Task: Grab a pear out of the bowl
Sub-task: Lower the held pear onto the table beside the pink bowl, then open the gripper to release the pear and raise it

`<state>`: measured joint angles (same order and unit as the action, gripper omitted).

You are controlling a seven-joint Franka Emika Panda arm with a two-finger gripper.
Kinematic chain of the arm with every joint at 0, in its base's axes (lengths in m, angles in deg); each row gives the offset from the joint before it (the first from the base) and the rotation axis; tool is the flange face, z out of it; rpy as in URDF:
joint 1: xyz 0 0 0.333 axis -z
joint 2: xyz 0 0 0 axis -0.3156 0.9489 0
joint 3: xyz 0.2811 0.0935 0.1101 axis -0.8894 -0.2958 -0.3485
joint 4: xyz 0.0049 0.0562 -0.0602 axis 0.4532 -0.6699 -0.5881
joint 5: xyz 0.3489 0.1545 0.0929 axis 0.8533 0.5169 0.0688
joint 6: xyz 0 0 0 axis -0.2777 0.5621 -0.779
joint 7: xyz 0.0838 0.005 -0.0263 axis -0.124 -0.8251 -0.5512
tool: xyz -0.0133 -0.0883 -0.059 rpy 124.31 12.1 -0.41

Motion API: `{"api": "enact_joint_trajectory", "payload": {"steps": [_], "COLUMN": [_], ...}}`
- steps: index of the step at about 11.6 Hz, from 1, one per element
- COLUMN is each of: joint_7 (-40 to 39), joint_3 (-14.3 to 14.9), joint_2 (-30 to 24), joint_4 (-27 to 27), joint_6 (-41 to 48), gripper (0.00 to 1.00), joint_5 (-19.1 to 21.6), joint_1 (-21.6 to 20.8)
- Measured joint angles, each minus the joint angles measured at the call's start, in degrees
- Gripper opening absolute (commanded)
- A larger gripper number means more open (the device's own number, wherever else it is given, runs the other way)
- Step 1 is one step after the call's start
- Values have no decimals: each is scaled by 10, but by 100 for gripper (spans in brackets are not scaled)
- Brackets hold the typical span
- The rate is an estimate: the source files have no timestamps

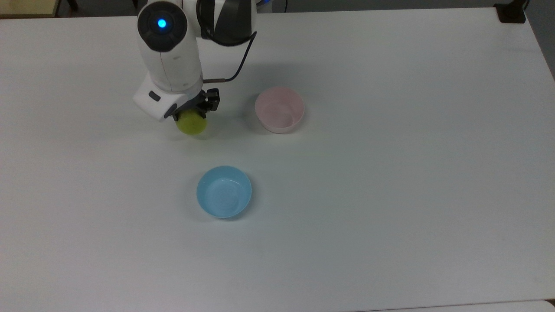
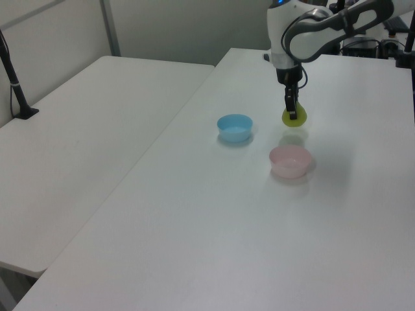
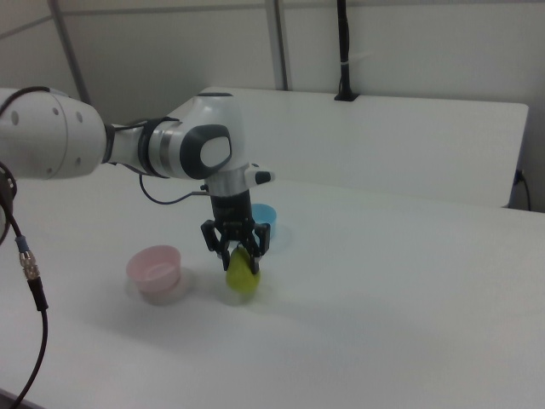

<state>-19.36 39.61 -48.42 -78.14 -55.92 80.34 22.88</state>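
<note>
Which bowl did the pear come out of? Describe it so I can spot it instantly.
On the white table stand two small round bowls. The bowl you want sits to the top view's right of the gripper holding the pear; it is pale pink, the other bowl light blue.

From the top view we look almost straight down on the worktop (image 1: 390, 195), from high enough to take in nearly its whole surface, with the arm's base at the far edge and the pink bowl (image 1: 279, 109) and blue bowl (image 1: 224, 191) near the middle. The left view stands off one end of the worktop, raised and looking along its length, so we see the blue bowl (image 2: 234, 127) on the left view's left and the pink bowl (image 2: 290, 161) nearer us. The right view sits lower and closer on the opposite side, where the pink bowl (image 3: 156, 271) lies on the right view's left and the blue bowl (image 3: 264, 215) behind the hand (image 3: 239, 252); all three share both bowls and the hand.
</note>
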Motion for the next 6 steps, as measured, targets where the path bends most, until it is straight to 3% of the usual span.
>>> {"api": "enact_joint_trajectory", "payload": {"steps": [1,3,6], "joint_7": [0,0,0], "joint_3": [0,0,0], "joint_2": [12,21,18], "joint_4": [0,2,9], "joint_6": [-2,-3,-3], "gripper": [53,99,100], "joint_5": [-8,-11,-11], "joint_1": [0,0,2]}}
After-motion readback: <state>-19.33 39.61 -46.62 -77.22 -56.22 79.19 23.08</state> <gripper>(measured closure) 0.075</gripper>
